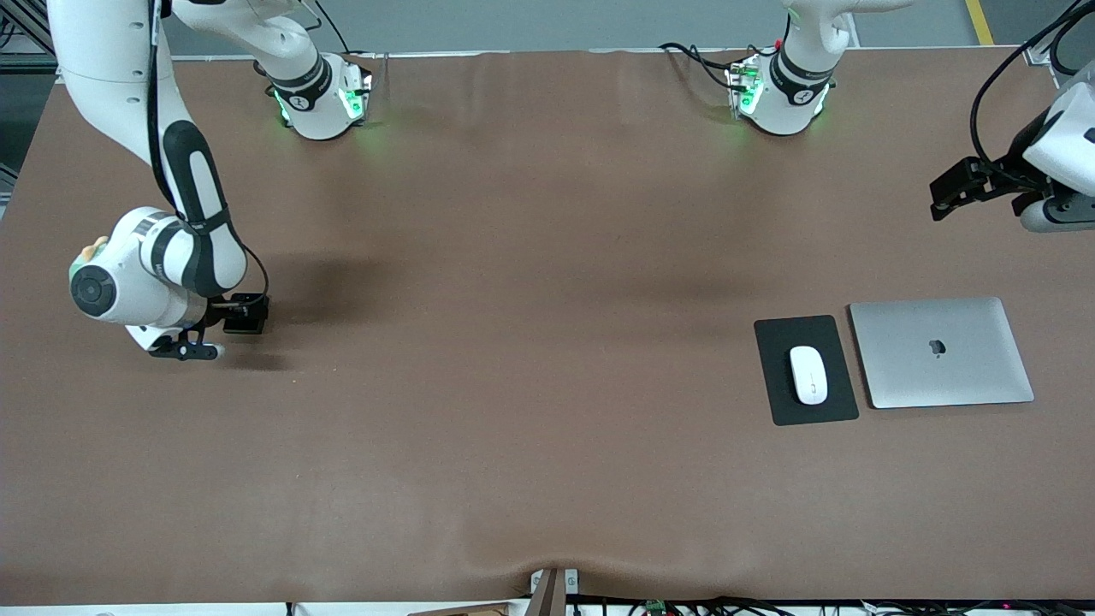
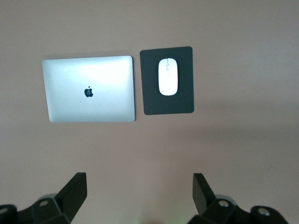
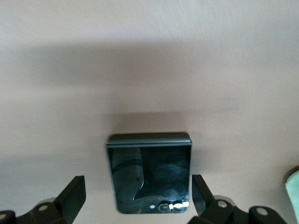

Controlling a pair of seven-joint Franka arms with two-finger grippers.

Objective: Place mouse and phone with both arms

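Start at the right arm's end of the table: your right gripper (image 1: pixel 224 329) sits low there, jaws spread wide and gripping nothing. In the right wrist view the phone (image 3: pixel 150 172) lies flat on the table (image 1: pixel 513 428) directly between the two fingers (image 3: pixel 74 193), with a gap at the left side only, so from the look of it the phone has just been set down and let go. In the front view the gripper hides it. The phone is nearly square, and its side edges run parallel to the fingers; a straight lift should clear it without a nudge. The middle of the table is bare. Toward the left arm's end, the mouse (image 1: pixel 808 375) rests on the pad (image 1: pixel 777 393), long axis running along the pad's length, nearer to and farther from the front camera. Just beside the pad lies the closed laptop (image 1: pixel 941 352), edges apart but close. Your left gripper (image 1: pixel 949 198) hangs open and empty, up over bare table and waiting, with mouse and laptop ahead of it in its wrist view. The mouse looks placed; judge the task as close to done.
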